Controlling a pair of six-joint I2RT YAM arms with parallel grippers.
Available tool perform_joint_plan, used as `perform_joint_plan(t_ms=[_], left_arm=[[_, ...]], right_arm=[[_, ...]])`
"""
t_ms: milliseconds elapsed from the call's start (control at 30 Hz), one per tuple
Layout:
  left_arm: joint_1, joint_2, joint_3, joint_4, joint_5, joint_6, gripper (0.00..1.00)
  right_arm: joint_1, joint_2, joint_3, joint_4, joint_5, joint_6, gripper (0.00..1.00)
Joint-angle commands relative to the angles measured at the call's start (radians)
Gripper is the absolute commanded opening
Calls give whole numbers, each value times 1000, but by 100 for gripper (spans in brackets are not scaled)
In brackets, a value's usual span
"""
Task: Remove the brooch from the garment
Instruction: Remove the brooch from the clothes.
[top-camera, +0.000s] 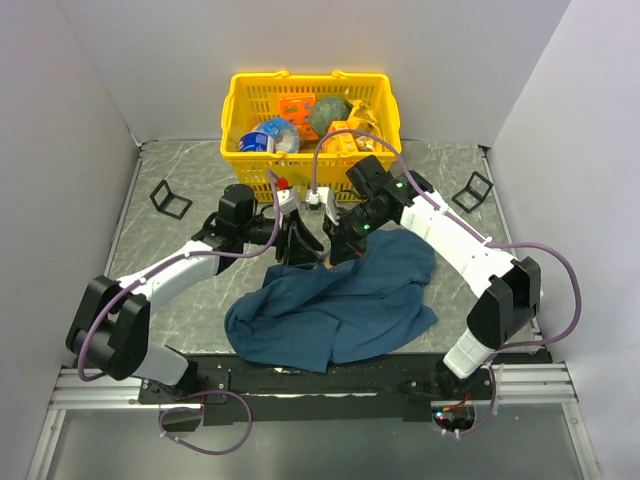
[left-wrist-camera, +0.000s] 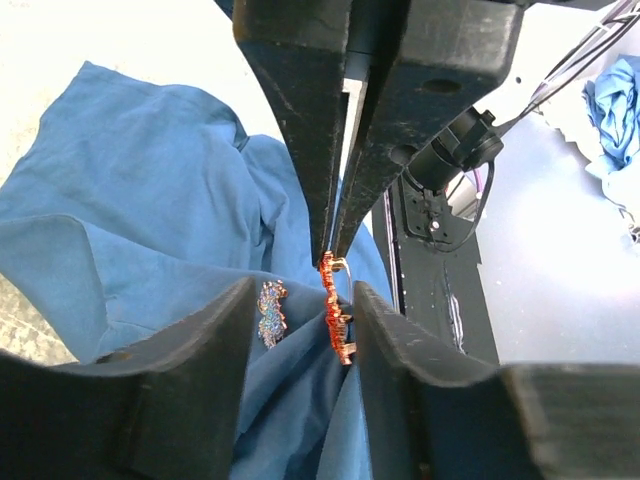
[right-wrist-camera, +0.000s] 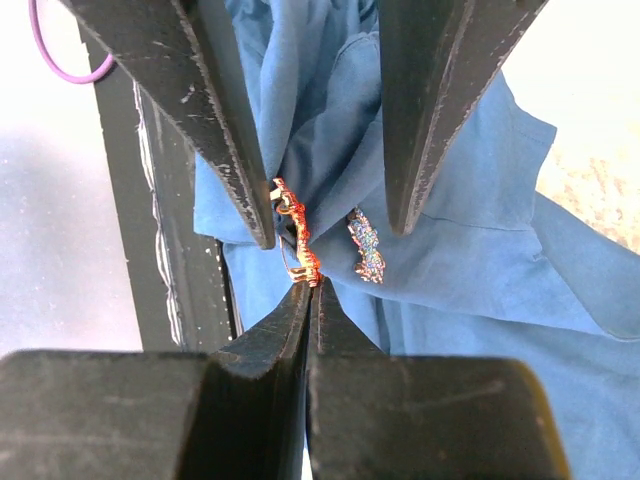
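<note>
The blue garment (top-camera: 340, 300) lies rumpled at the table's near middle, with one fold drawn up between the two arms. The brooch (left-wrist-camera: 337, 310) (right-wrist-camera: 298, 235), a tiny orange-red piece with a gold pin, is off the cloth, held in the air. My right gripper (right-wrist-camera: 312, 285) (top-camera: 335, 248) is shut, pinching the brooch right at its end. My left gripper (left-wrist-camera: 305, 320) (top-camera: 300, 245) is open and straddles the brooch, its right finger (left-wrist-camera: 400, 350) close beside it. A second, blue glittery pin (left-wrist-camera: 271, 312) sits on the cloth between the left jaws too.
A yellow basket (top-camera: 240, 100) filled with several items stands at the back, just behind both wrists. Two small black stands (top-camera: 170, 198) (top-camera: 472, 190) sit at the left and right of the grey mat. White walls close in both sides.
</note>
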Motion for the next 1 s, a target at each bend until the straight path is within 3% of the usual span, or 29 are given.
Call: perform_joint_plan(t_ms=[0, 33, 100, 267, 433, 467, 500, 700, 867, 967], left_arm=[[-3, -1, 11, 53, 42, -15, 44], [-3, -1, 11, 50, 39, -12, 40], [-3, -7, 7, 51, 34, -9, 21], [-3, -9, 8, 37, 25, -1, 1], [-3, -13, 7, 43, 23, -1, 1], [-3, -15, 5, 46, 22, -7, 1], [-3, -15, 4, 53, 23, -10, 1], [-3, -19, 7, 76, 19, -42, 1], [-3, -18, 21, 115, 29, -90, 1], [-3, -15, 27, 164, 40, -134, 1]], right_arm=[[-4, -68, 37, 25, -38, 12, 0], [-5, -68, 35, 27, -38, 15, 0], [-5, -68, 33, 31, -39, 16, 0], [-10, -69, 41, 31, -39, 15, 0], [-30, -77, 53, 39, -64, 5, 0], [-38, -80, 53, 43, -71, 2, 4], [-42, -82, 55, 42, -76, -4, 21], [-140, -125, 14, 93, -252, -71, 64], [-267, -164, -112, 187, -441, -119, 70], [-300, -213, -284, 468, -525, 3, 70]])
